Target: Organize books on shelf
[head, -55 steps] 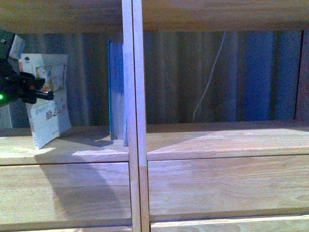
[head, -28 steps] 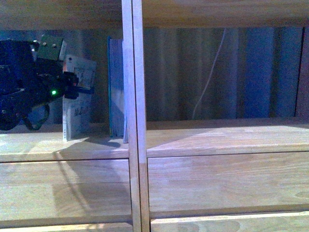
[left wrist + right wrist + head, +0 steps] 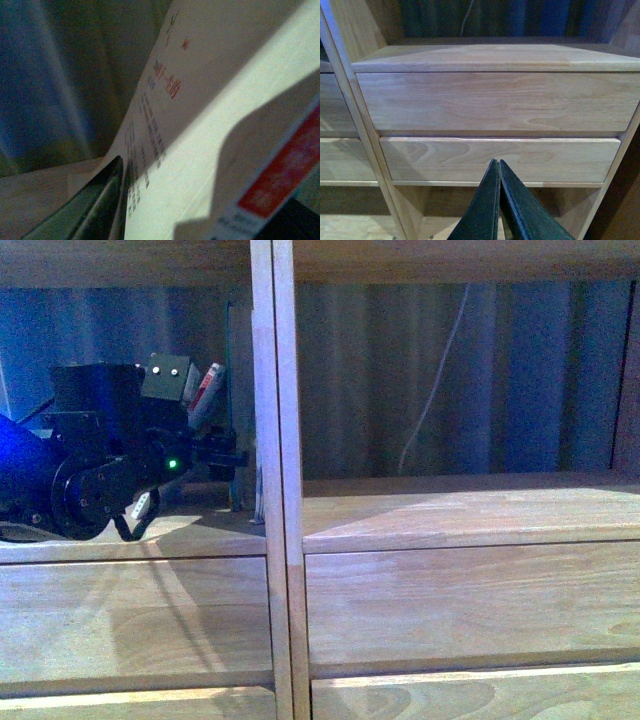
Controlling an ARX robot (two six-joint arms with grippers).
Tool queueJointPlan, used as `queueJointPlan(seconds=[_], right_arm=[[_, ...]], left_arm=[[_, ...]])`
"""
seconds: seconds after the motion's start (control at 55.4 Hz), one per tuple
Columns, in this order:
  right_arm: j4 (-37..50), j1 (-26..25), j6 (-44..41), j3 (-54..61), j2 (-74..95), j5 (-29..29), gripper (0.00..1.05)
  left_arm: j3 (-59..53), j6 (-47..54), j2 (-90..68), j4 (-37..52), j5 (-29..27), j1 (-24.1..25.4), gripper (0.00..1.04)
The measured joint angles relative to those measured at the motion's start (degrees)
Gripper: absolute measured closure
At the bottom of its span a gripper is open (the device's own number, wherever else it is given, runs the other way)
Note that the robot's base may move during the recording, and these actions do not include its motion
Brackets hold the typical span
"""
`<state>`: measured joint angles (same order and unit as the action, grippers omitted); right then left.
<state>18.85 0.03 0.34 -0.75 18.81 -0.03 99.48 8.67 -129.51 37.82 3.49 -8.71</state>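
The light-wood shelf (image 3: 281, 570) fills the front view. My left gripper (image 3: 228, 456) is inside its left compartment and is shut on the paperback book (image 3: 205, 388). Only the book's red-marked top edge shows above the arm there. The thin teal-edged book (image 3: 231, 360) stands upright against the centre divider, just right of the paperback. In the left wrist view the paperback's pale cover (image 3: 200, 125) with Chinese characters fills the picture, and one dark finger (image 3: 95, 205) lies along it. My right gripper (image 3: 499, 167) is shut and empty in front of the shelf's drawer fronts (image 3: 495, 102).
The right compartment's board (image 3: 450, 510) holds nothing in view. A white cable (image 3: 435, 390) hangs behind the open back, before a blue curtain (image 3: 560, 380). Below the drawers an open lower compartment (image 3: 445, 210) shows in the right wrist view.
My left arm has moved right and deeper into the left compartment with the paperback. The book has turned from cover-on to edge-on, close beside the teal book.
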Motion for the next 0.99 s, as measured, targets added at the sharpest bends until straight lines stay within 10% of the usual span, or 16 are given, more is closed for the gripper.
queueJointPlan(seconds=[0.162, 0.794, 0.992], right_arm=[[-2.99, 0.0, 0.0, 0.0, -2.99, 0.0, 1.02], [-18.75, 0.0, -0.02, 0.0, -18.45, 0.0, 1.02], [-18.75, 0.0, -0.11, 0.0, -18.47, 0.0, 0.71]], left_arm=[[-3.72, -1.53, 1.14, 0.72, -1.2, 0.28, 0.06], [-52.24, -7.28, 49.7, 10.67, -14.91, -2.49, 0.07], [-73.11, -6.19, 73.83, 5.07, -19.26, -6.45, 0.07]])
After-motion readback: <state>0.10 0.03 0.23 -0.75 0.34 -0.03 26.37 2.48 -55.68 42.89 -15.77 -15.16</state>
